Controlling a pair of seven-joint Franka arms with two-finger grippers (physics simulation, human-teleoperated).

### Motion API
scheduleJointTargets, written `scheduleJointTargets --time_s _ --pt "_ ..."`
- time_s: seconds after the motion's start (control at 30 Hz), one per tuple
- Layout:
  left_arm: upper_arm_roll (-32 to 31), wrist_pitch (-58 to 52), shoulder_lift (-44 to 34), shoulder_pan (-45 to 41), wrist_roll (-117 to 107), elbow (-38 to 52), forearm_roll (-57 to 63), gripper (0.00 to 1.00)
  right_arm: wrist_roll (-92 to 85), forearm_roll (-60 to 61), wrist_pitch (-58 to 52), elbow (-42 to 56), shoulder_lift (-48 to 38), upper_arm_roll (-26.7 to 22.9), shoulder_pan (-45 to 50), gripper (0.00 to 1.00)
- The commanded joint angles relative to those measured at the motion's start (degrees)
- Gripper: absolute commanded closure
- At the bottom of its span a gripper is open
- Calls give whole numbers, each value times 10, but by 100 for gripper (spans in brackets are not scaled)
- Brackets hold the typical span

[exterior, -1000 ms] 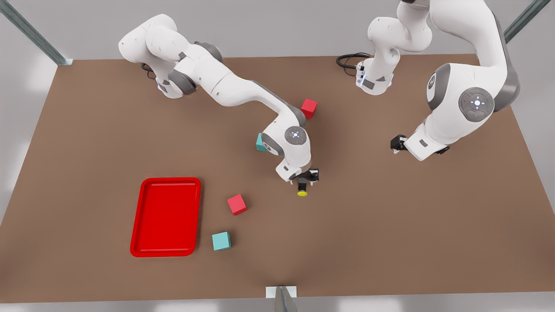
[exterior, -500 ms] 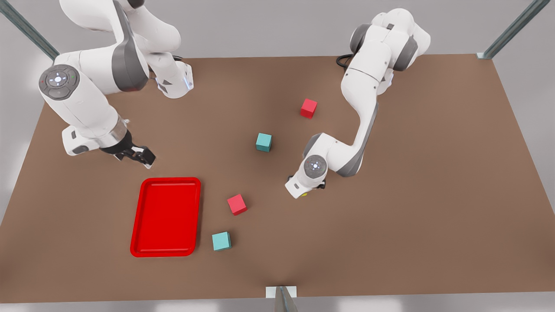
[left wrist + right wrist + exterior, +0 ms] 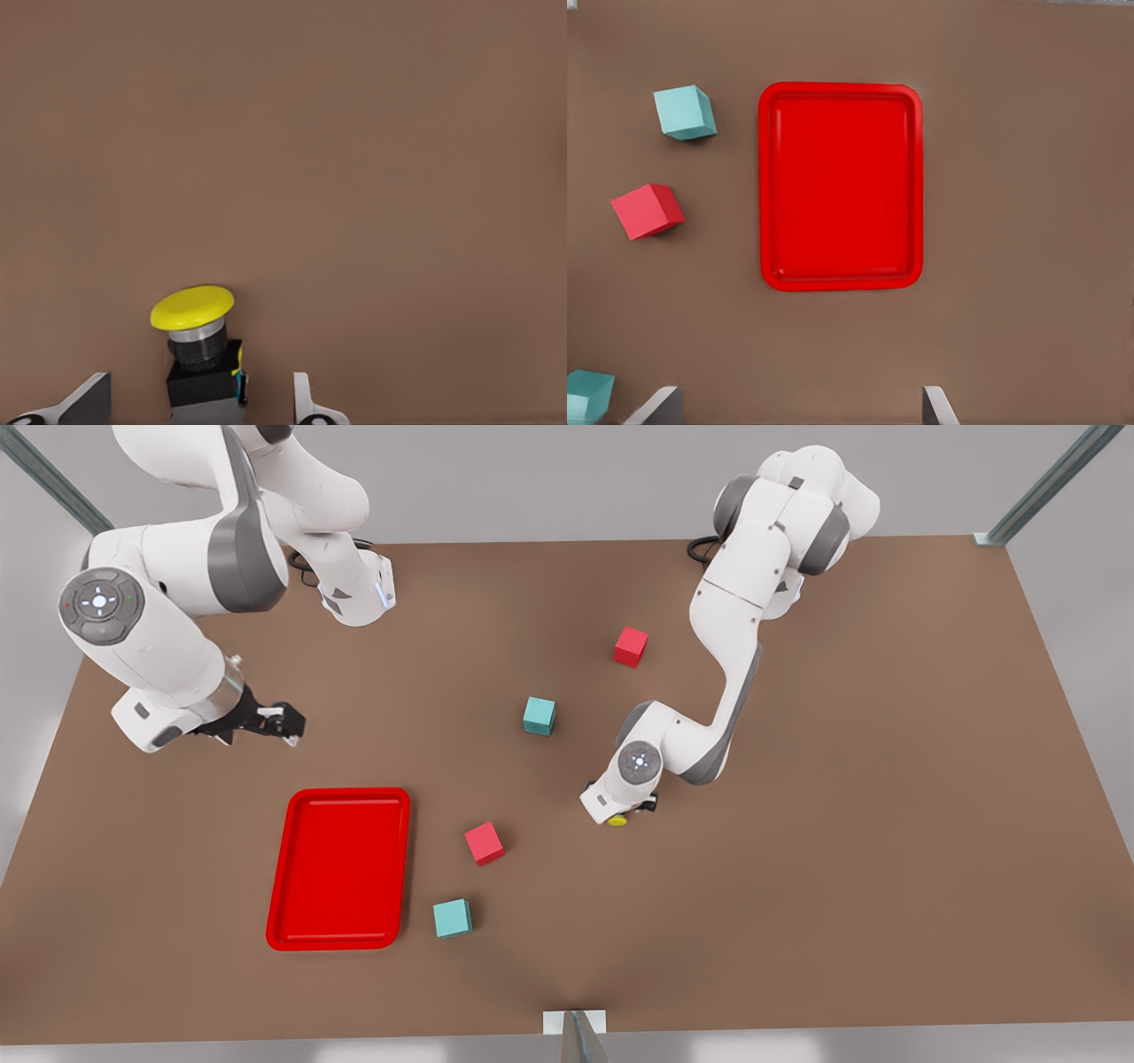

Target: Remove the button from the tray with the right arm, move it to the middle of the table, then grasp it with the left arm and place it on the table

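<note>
Beneath both pincers spreads the brown table, the largest thing in sight. On it, just ahead of the right gripper and toward the near edge, lies the red tray, flat and with nothing in it; the right wrist view looks straight down on the tray with the right gripper's fingertips spread wide apart and holding nothing. The right arm reaches from the far corner on the front view's left and hangs over bare table beside the tray's far short side. The left arm stretches from the far side down to the middle of the table, its left gripper low over the board. Four cubes lie about: a red cube and a teal cube on the far side of the left gripper, another red cube and another teal cube between that gripper and the tray, all apart from one another. Smallest is the button, right at the left gripper, well apart from the tray. In the left wrist view the button stands between the left gripper's fingers, yellow cap tilted away from them, with a clear gap on either side, so the pincer is open and not gripping it.
</note>
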Motion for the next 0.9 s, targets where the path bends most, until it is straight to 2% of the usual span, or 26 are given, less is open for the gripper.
scheduleJointTargets --time_s 0.0,0.47,0.57,0.67,0.77,0.87 --pt "0 10 2 0 95 -2 1 0 -138 -1 -6 0 0 1 0 0" --pt "0 24 21 3 101 4 -4 0 -139 -1 -3 20 12 0 -24 0" --pt "0 24 21 3 102 4 -4 24 -139 -1 -3 20 12 0 -24 0" --pt "0 22 20 3 104 4 -4 33 -139 -1 -3 20 12 0 -24 0" --pt "0 21 21 3 104 4 -5 54 -139 -2 -3 20 12 0 -24 0" --pt "1 20 21 3 105 4 -4 61 -139 -2 -3 20 12 0 -24 0"
